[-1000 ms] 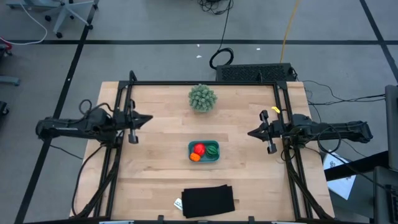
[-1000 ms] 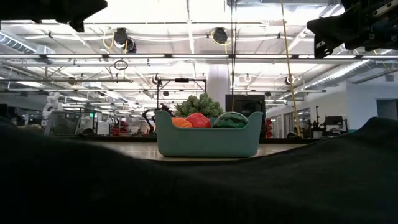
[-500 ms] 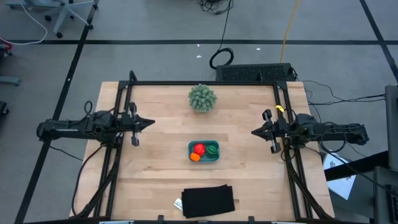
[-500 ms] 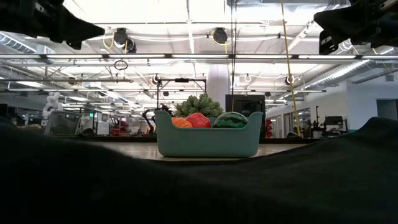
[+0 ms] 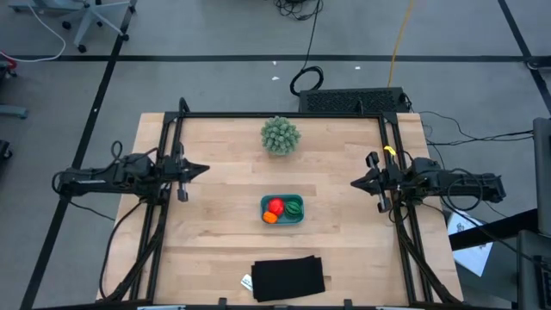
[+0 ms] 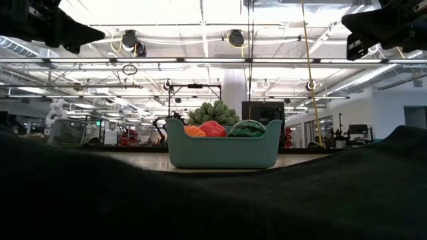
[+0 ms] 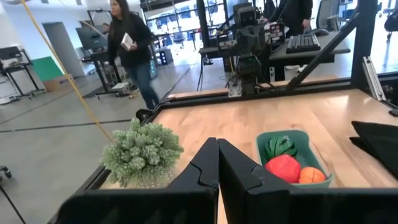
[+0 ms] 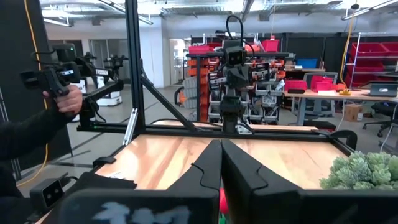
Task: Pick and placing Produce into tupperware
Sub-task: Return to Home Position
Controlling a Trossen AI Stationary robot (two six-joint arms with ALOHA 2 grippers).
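1. Lying together in the tub (image 6: pixel 220 155), mid-desk (image 5: pixel 224 228), were the red piece (image 5: pixel 275 206), striped piece (image 5: pixel 294 207) and orange ball (image 5: pixel 270 218).
2. Left jaws, above the desk's left edge, were shut and empty, pointing inward toward the tub.
3. Right jaws, opposite, were likewise shut and empty, slightly nearer the tub.

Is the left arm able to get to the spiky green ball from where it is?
Probably yes. Only bare table lies between the left hand and the spiky green ball. The hand is shut, so it would have to open first.
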